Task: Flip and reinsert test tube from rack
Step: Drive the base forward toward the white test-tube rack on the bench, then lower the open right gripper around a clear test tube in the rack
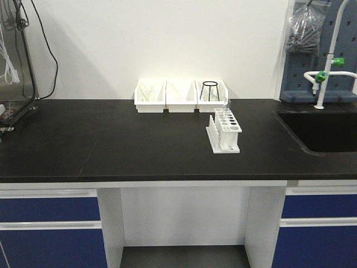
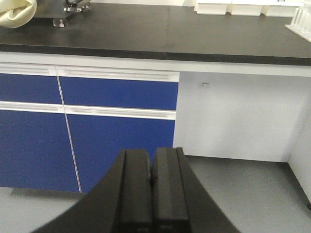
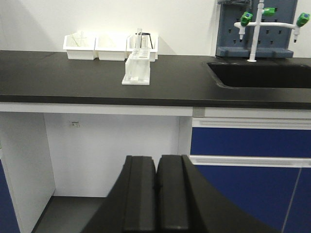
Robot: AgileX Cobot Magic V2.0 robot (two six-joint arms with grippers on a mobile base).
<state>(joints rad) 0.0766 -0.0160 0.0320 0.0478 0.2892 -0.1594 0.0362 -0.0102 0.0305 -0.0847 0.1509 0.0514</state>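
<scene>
The white rack [image 1: 224, 133] stands on the black counter [image 1: 111, 139], right of centre, with its row of pegs on the left side. A clear test tube [image 1: 227, 106] stands upright in a hole at the rack's far end. The rack [image 3: 137, 70] and the tube [image 3: 139, 39] also show in the right wrist view. My left gripper [image 2: 152, 158] is shut and empty, low in front of the blue drawers. My right gripper [image 3: 157, 162] is shut and empty, above counter height facing the knee space. Neither gripper shows in the front view.
Three white storage bins [image 1: 181, 96] stand at the back wall, the right one holding a black wire stand [image 1: 210, 89]. A sink [image 1: 321, 131] with a green-tipped tap [image 1: 323, 78] is at the right. Equipment with cables [image 1: 17, 61] is at the far left.
</scene>
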